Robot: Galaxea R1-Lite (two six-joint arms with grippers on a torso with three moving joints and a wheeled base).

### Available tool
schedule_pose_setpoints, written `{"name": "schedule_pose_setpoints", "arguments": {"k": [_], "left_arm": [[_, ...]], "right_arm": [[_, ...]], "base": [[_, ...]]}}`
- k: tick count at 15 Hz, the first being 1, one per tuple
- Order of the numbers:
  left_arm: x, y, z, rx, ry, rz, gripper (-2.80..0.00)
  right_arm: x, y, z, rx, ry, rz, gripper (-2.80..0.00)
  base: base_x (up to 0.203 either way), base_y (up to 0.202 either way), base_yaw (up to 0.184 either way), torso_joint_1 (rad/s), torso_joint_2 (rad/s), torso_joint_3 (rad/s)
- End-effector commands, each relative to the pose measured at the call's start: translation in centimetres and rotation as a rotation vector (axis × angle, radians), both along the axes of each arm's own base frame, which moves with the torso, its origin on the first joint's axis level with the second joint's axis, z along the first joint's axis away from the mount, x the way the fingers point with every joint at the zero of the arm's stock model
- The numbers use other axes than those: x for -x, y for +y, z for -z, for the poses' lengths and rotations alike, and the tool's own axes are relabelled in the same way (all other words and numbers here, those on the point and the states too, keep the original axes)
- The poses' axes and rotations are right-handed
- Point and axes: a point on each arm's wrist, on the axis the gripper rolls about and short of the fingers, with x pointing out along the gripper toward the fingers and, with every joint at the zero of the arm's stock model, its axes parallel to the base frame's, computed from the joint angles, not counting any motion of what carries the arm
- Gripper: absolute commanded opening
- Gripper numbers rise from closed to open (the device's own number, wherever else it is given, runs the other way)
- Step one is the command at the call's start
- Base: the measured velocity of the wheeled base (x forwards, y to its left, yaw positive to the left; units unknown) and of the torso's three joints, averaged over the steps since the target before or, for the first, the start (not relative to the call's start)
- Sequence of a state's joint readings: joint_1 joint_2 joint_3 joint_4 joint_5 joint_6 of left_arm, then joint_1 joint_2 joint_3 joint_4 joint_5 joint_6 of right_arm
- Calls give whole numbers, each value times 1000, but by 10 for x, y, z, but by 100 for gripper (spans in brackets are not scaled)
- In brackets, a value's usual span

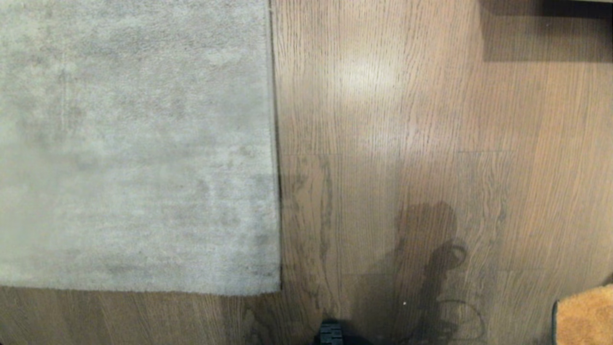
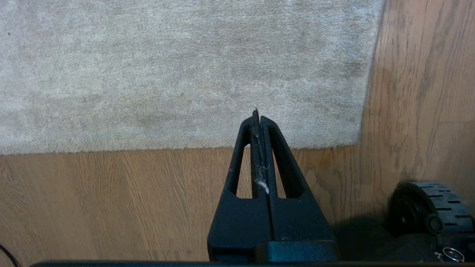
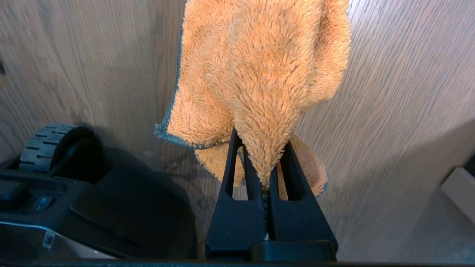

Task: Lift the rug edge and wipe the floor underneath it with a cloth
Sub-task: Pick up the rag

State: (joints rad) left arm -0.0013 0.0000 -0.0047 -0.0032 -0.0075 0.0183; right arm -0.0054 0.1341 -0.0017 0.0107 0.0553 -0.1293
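The pale grey rug lies flat on the left. Its right rug edge (image 1: 275, 143) and near corner (image 1: 279, 289) rest on the brown plank floor (image 1: 407, 120). In the left wrist view my left gripper (image 2: 256, 115) is shut on nothing, with a bit of lint on its fingers. It hovers over the floor just short of the rug edge (image 2: 185, 144), near the corner. My right gripper (image 3: 261, 142) is shut on the fuzzy orange cloth (image 3: 259, 66), which hangs bunched from the jaws above the floor. The cloth (image 1: 586, 316) pokes into the head view at the bottom right; neither gripper shows there.
My base's black wheel (image 2: 430, 207) sits on the floor close to the rug corner, and the wheel (image 3: 46, 144) also shows beside the cloth. A dark shape (image 1: 546, 28) lies at the far right. A pale object (image 3: 458, 189) sits at the edge.
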Motion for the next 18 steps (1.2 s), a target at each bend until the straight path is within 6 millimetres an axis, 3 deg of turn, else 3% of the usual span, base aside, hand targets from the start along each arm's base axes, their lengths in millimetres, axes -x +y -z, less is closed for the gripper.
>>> {"name": "schedule_pose_setpoints", "arguments": {"k": [1,18], "left_arm": [[0,0,0,0,0,0,-280],[0,0,0,0,0,1,-280]], "right_arm": [[6,0,1,2,-76,-9,-280],[10,0,2,-1,-139,-13,-280]], "base": [[0,0,0,0,0,0],[0,0,0,0,0,0]]}}
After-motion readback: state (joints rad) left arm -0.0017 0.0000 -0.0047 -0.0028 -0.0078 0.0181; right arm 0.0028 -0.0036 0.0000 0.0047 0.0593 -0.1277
